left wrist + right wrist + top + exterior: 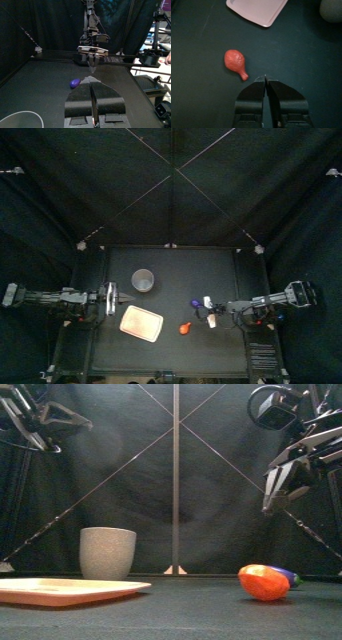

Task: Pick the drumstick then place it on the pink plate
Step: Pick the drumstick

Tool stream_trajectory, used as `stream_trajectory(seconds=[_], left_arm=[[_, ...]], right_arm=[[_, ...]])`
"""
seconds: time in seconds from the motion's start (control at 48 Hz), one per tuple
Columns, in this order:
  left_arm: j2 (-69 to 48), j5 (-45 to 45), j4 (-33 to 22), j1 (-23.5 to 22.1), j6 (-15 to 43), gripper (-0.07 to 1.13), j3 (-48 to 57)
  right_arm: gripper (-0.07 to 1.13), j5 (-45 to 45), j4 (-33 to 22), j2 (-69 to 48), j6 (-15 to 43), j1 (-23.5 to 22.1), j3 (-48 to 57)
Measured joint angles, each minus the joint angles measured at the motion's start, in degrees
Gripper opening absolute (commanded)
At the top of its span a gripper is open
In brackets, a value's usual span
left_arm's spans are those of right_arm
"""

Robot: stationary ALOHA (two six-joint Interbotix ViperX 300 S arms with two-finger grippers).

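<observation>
The orange-red drumstick point(185, 329) lies on the table just right of the pink plate point(140, 322). In the front view the drumstick point(263, 582) rests at the right and the plate point(67, 590) at the left. My right gripper point(214, 306) hangs above the table behind the drumstick, shut and holding nothing. Its wrist view shows the drumstick point(235, 62) beside and ahead of the shut right gripper point(265, 78), with the plate point(258, 10) beyond. My left gripper point(110, 298) stays at the left, raised, shut and empty point(92, 83).
A tall grey speckled cup point(142, 280) stands behind the plate, and the front view shows the cup point(107, 552) upright. A small purple toy point(198, 305) lies close to the right gripper's tip, just behind the drumstick point(286, 574).
</observation>
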Motion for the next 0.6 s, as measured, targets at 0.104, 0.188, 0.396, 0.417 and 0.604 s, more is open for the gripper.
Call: stream_trajectory(seconds=[0.104, 0.188, 0.396, 0.417, 0.604], left_arm=[[0.0, -0.1, 0.0, 0.2, 0.0, 0.13, 0.4], [0.0, -0.4, 0.0, 0.4, 0.0, 0.13, 0.5], [0.0, -0.6, 0.0, 1.3, -0.1, 0.13, 0.5], [0.0, -0.6, -0.1, 1.3, -0.1, 0.13, 0.6], [0.0, -0.5, -0.1, 1.5, -0.1, 0.13, 1.1]], right_arm=[[0.84, -0.1, -0.9, 3.0, 0.3, 1.5, -1.4], [0.93, -0.1, -0.9, 5.4, 0.6, 2.3, -2.5], [0.95, -0.1, -1.0, 10.7, 0.5, 2.9, -5.5], [0.95, -0.1, -1.1, 11.3, 0.4, 3.0, -5.7], [0.95, 2.9, 0.7, 16.5, 0.0, 3.8, -7.9]])
